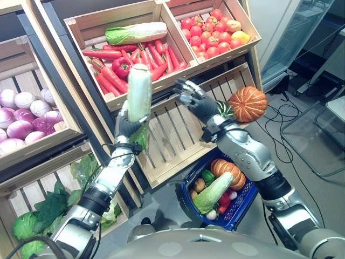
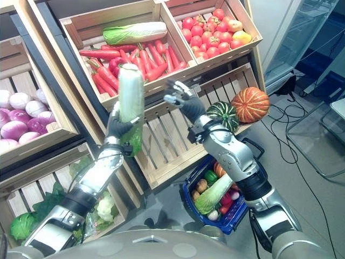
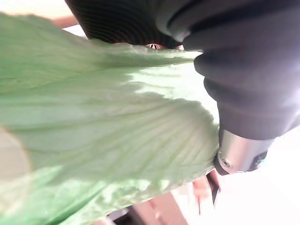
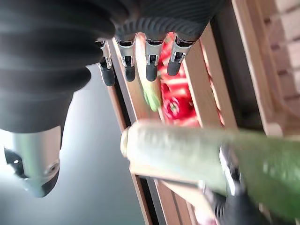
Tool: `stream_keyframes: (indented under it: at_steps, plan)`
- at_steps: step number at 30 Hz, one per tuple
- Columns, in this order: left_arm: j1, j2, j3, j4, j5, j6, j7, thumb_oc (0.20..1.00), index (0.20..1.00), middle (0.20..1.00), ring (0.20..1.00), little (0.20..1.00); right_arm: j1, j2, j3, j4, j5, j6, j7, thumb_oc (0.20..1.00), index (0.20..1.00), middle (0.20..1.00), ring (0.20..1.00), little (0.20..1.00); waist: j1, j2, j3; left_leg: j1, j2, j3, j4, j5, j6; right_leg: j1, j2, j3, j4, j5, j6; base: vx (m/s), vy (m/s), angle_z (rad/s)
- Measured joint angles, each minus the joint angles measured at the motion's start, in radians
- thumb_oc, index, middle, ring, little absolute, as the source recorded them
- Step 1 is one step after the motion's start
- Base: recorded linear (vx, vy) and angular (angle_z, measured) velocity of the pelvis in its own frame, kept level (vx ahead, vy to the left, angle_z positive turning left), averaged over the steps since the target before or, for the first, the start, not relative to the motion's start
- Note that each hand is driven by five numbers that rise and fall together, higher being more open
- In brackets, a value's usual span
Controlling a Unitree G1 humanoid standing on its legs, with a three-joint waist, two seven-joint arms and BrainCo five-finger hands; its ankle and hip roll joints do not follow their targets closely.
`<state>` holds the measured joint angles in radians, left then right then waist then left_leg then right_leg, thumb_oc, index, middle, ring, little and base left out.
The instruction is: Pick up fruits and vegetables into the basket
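Wooden produce crates (image 1: 161,116), sloped. Left hand (image 1: 128,127): fingers wrapped round 1 napa cabbage (image 1: 139,91), held upright, clear of the shelf, presumably for transfer. Right hand (image 1: 190,97): fingers open, alongside. Blue basket (image 1: 243,204) below, part-filled.

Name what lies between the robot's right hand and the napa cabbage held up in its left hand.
Nothing: in the left eye view an open gap separates the right hand from the napa cabbage gripped by the left hand; behind the gap show the front edge of the red peppers' crate and the empty crate below.
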<state>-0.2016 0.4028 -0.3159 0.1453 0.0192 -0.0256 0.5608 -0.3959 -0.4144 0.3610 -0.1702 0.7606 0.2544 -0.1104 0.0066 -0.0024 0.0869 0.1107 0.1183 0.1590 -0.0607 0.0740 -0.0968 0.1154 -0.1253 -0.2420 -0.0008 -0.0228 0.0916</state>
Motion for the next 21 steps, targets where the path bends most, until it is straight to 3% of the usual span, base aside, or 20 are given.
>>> stream_keyframes:
  at_steps: [13,21]
  plan:
    - [-0.003,0.000,0.006,-0.045,0.001,0.000,0.043,0.200,0.200,0.200,0.200,0.200,0.000,0.008,0.001,0.000,-0.039,-0.018,-0.091,1.000,1.000,1.000,1.000,1.000,-0.005,-0.011,0.059,0.021,-0.011,-0.011,-0.015,0.000,0.000,0.032,-0.001,-0.015,-0.019,0.001,0.004,0.00,0.001,0.03]
    - [-0.005,0.001,0.006,-0.055,0.001,-0.016,0.040,0.200,0.200,0.200,0.200,0.200,0.000,0.009,0.002,0.000,-0.039,-0.032,-0.105,1.000,1.000,1.000,1.000,1.000,-0.006,-0.014,0.061,0.021,-0.012,-0.011,-0.016,0.000,0.000,0.032,-0.001,-0.014,-0.020,0.001,0.004,0.00,0.000,0.00]
